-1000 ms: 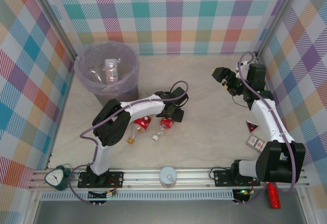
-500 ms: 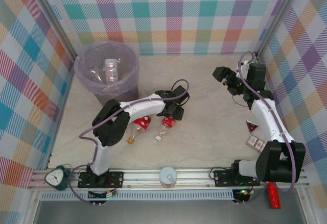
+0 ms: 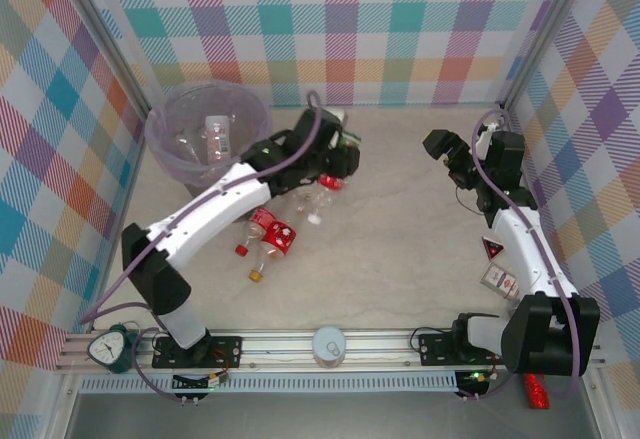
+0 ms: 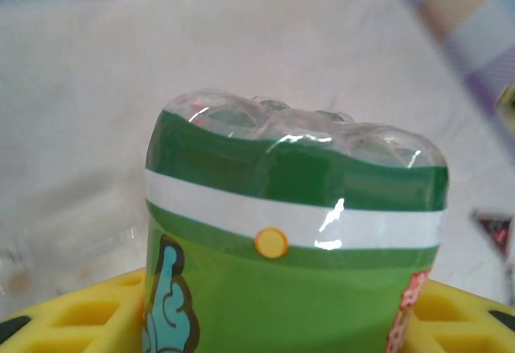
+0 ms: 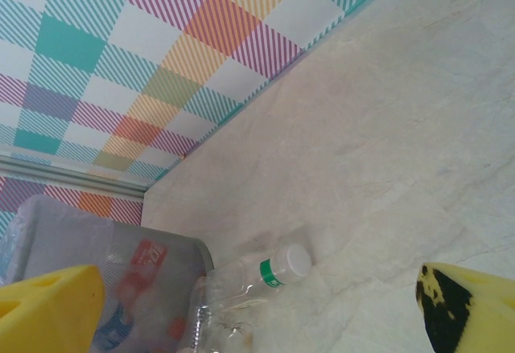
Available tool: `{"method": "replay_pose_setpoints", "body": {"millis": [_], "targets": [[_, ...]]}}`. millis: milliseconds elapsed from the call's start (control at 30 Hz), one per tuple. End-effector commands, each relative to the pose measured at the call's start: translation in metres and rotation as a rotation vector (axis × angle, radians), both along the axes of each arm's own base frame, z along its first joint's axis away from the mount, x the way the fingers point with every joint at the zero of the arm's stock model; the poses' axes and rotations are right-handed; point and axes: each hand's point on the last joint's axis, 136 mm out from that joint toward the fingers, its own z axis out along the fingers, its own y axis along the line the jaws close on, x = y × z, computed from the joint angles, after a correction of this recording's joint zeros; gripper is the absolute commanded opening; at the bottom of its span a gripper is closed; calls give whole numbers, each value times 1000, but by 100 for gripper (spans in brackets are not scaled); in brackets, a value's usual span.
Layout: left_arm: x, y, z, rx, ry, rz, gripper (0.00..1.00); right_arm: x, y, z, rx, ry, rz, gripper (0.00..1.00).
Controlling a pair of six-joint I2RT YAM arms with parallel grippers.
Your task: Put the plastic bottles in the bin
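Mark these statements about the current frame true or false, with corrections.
1. The left tool grips a green-labelled bottle. True.
2. The right tool is shut on a bottle. False: it is open and empty.
3. The bin has at least one bottle inside. True.
4. No bottles are left on the table. False: two red-labelled bottles lie there, near the left arm.
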Motion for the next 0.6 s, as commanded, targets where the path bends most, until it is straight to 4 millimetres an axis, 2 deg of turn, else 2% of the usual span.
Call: {"method": "replay_pose_setpoints", "body": {"millis": [0,133,300,367,467,567], "targets": [[19,16,68,-102,-174,27,51,-2,1,19,-10,-58,-1,99],[33,59,123,-164,-319,126,49,-9,-1,27,-32,-74,-7,99],[44,145,177,-243,-469,345,43,-10,-2,28,-38,-77,-6,99],[42,176,189,-254,-517,420,40,-7,1,27,-26,-74,12,99],[38,218,198,-219,-549,516,39,-4,6,26,-10,-72,37,99],[37,263,191,-155,-516,626,38,-6,6,28,-18,-73,46,99]]}}
